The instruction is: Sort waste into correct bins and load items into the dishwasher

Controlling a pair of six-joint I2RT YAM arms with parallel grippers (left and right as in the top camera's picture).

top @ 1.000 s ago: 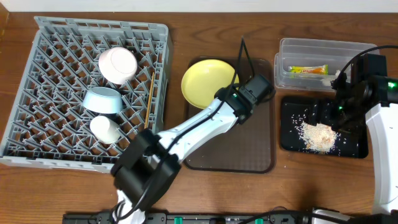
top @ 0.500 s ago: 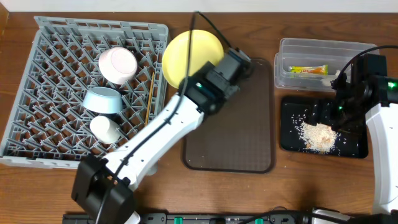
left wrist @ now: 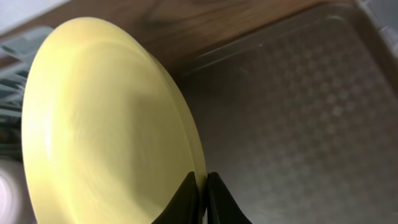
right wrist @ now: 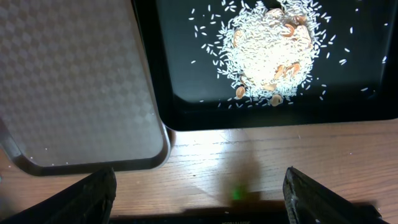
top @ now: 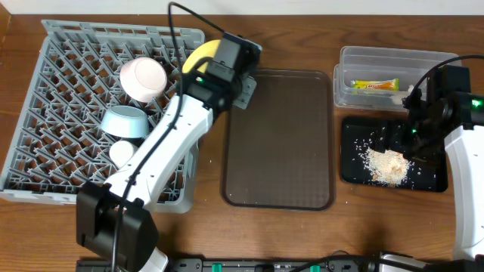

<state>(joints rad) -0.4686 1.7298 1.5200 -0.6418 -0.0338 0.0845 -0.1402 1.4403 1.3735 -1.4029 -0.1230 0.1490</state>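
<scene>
The yellow plate [top: 198,54] is at upper ctr of the overhead frame, tipped nearly on edge. It hangs over the upper-right corner of the grey rack [top: 45,181], just left of the brown tray [top: 280,151]. In the left wrist view it fills the left half, and its rim runs down to bottom ctr, where the left gripper [left wrist: 202,186] has both fingers clamped on that rim. The plate's face is to the left of the fingers, rack-side, w/ the brown tray to the right. My read: the next move turns on lining that edge up w/ a free peg row in the rack's upper right, since the white bowl [top: 142,78], blue bowl [top: 125,121] and cup [top: 125,155] fill the mid-left. The left arm is the only one near. The right gripper [right wrist: 202,199] hangs w/ fingers spread wide, holding nothing. It is by the near edge of the black tray [right wrist: 186,62] w/ the rice [right wrist: 270,46], far right of frame and well apart from the rack.
</scene>
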